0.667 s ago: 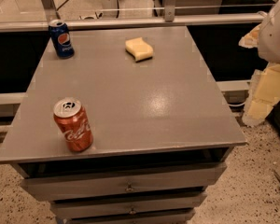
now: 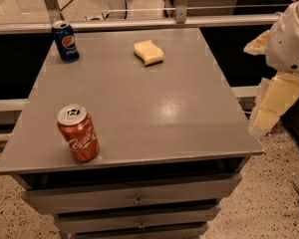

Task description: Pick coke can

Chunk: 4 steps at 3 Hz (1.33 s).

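Note:
The coke can (image 2: 78, 133) is red-orange with white script and a silver top. It stands upright near the front left corner of the grey table (image 2: 154, 108). My gripper (image 2: 270, 103) hangs off the table's right edge, well above the height of the tabletop. It is far to the right of the can and holds nothing that I can see.
A blue Pepsi can (image 2: 66, 41) stands at the back left corner. A yellow sponge (image 2: 149, 52) lies near the back middle. The table has drawers (image 2: 137, 200) below its front edge. A metal rail (image 2: 139, 23) runs behind the table. The floor is speckled.
My gripper has shifted slightly left, closer to the table's right edge. The cans and the sponge have not moved.

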Motion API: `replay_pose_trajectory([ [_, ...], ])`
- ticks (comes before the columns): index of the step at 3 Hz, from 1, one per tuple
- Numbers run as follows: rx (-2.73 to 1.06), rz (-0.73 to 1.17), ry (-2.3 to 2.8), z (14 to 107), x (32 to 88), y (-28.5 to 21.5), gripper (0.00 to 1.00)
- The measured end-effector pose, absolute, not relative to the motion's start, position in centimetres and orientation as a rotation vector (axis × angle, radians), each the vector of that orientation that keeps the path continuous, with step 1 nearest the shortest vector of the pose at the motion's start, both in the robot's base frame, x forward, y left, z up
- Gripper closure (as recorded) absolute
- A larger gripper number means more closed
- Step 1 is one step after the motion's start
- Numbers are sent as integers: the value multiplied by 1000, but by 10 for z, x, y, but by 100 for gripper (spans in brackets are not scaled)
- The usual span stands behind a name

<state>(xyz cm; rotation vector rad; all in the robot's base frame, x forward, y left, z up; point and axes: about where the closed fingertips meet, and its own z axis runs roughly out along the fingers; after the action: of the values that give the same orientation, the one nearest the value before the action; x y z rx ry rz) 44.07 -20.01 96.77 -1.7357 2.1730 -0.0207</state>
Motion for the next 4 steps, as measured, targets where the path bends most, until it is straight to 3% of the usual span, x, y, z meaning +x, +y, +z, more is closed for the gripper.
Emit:
replay_pose_trajectory([
  [4, -1759, 703, 1650, 890, 419, 14, 0],
])
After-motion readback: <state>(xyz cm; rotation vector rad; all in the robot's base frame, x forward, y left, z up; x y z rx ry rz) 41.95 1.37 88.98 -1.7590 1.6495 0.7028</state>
